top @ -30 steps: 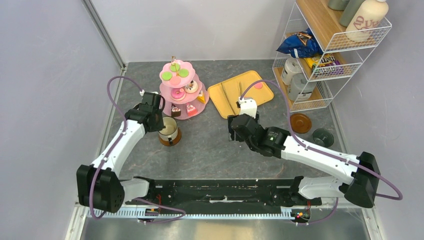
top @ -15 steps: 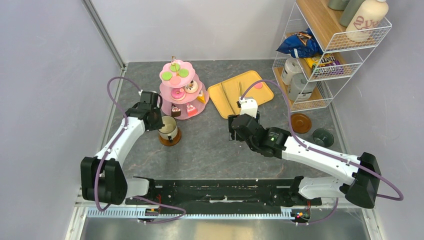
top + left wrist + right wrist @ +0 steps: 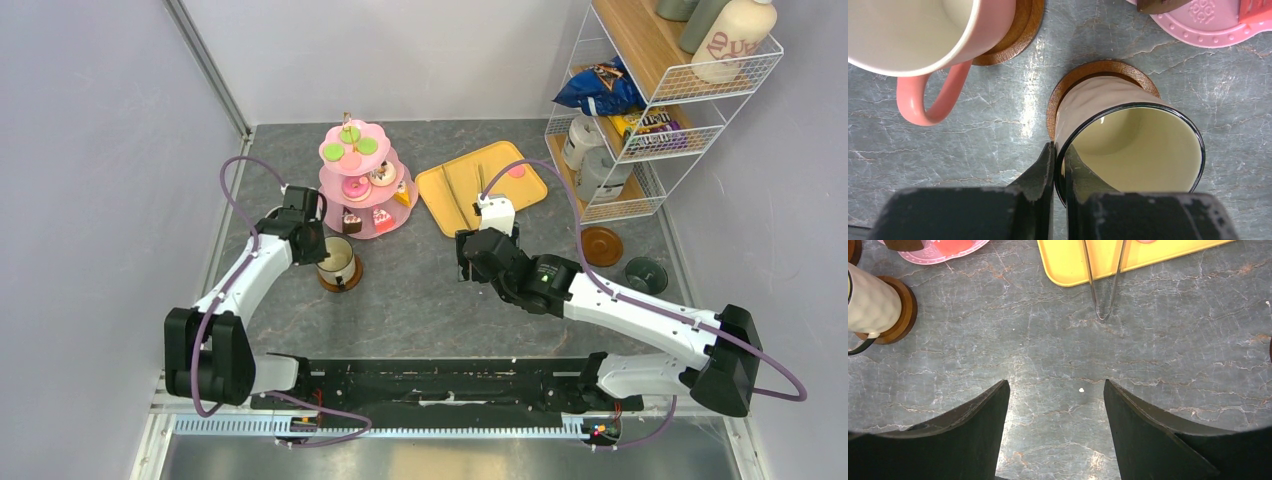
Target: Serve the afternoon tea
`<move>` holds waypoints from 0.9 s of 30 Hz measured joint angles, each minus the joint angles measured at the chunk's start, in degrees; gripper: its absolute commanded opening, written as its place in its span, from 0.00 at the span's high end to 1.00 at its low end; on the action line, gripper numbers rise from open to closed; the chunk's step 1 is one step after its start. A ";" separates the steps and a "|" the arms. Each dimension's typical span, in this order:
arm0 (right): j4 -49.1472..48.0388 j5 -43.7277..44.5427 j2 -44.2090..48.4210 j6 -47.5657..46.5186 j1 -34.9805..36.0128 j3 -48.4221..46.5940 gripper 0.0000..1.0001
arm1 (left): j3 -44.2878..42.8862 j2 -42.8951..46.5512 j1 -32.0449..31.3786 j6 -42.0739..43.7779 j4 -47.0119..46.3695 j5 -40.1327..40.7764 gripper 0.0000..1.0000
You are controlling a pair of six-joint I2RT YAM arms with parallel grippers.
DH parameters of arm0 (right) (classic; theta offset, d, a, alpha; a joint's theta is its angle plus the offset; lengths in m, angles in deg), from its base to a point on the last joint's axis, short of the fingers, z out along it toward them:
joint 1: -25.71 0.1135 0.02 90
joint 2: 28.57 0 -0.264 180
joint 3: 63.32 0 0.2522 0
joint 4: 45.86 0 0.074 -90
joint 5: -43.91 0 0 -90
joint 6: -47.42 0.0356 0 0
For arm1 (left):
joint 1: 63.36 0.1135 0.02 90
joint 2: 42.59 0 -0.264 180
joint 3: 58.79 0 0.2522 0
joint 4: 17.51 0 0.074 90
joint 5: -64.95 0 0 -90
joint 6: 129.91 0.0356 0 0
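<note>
left tool (image 3: 1058, 165) is pinching the rim of the cream mug (image 3: 1128, 135) | mug is sitting on brown saucer (image 3: 1088, 70), near-left of pink stand (image 3: 362, 185) | right tool (image 3: 1056, 385) is hovering spread above bench (image 3: 1173, 340), beside yellow tray (image 3: 1068, 260)

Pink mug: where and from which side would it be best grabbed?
Probably the handle, coming from above. The pink mug stands upright on its saucer, and the handle juts out sideways as a loop thin enough for a gripper to pinch.

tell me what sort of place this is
Likely a robot lab cell staged for tea: bare grey walls around a grey marble-look tabletop, a pink three-tier scalloped stand, a white wire snack rack.
</note>
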 measured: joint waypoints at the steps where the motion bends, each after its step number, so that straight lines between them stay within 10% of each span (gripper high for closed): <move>1: 0.00 -0.07 0.00 0.00 0.00 0.00 0.23 | 0.00 -0.11 0.00 0.09 -0.20 0.02 0.82; 19: 0.00 -0.74 -0.44 -0.50 0.00 0.00 0.23 | 0.52 2.32 0.09 0.96 -1.92 1.57 0.34; 27: 0.00 -0.72 -0.44 -0.63 0.00 0.00 0.23 | 0.52 14.21 -2.58 -0.59 -1.90 -0.02 0.30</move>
